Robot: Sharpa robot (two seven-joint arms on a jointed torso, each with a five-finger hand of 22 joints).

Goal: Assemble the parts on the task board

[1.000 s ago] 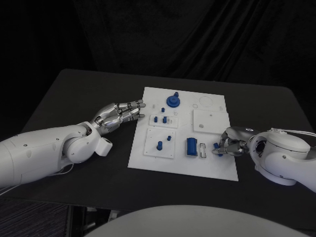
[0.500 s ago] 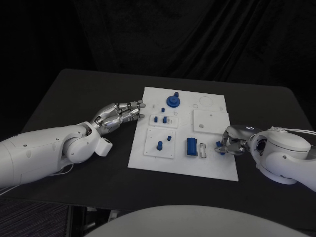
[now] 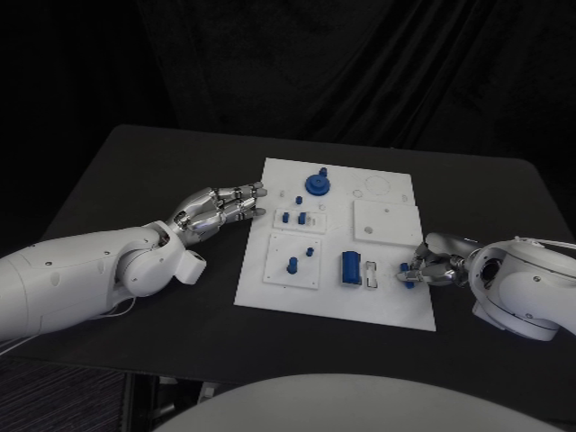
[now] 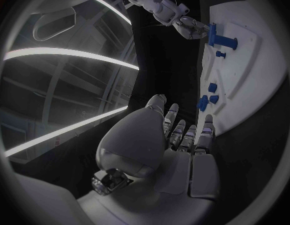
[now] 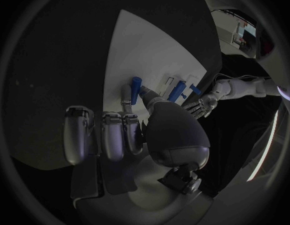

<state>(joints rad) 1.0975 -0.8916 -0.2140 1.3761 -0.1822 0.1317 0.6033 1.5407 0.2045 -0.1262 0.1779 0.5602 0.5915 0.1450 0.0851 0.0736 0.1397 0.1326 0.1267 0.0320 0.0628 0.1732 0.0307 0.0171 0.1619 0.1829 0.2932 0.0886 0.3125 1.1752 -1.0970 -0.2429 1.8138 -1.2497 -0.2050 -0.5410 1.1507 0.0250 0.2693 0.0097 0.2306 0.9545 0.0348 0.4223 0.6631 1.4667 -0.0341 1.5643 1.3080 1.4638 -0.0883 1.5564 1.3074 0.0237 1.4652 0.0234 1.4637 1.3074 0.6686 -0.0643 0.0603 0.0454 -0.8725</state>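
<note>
The white task board [image 3: 327, 292] lies mid-table with blue parts on it: a round knob [image 3: 317, 184] at the far end, small pieces [image 3: 292, 218], a peg [image 3: 292, 265] and a block [image 3: 349, 265]. My right hand [image 3: 436, 264] is at the board's right edge and pinches a small blue peg [image 3: 405, 267] between thumb and a finger. The right wrist view shows this peg [image 5: 135, 85] in my right hand [image 5: 129, 132] over the board [image 5: 139, 45], the other fingers curled. My left hand [image 3: 218, 211] holds nothing, its fingers stretched toward the board's left edge [image 4: 241, 110].
A raised white square plate [image 3: 384, 220] sits on the board's right half, with a round recess [image 3: 376, 186] beyond it. Black table [image 3: 146, 180] surrounds the board. In the left wrist view my right hand [image 4: 188, 27] is beside a blue part [image 4: 216, 35].
My right hand and forearm have shifted a little to the right and toward me, carrying the pinched blue peg along. The left hand has stayed put.
</note>
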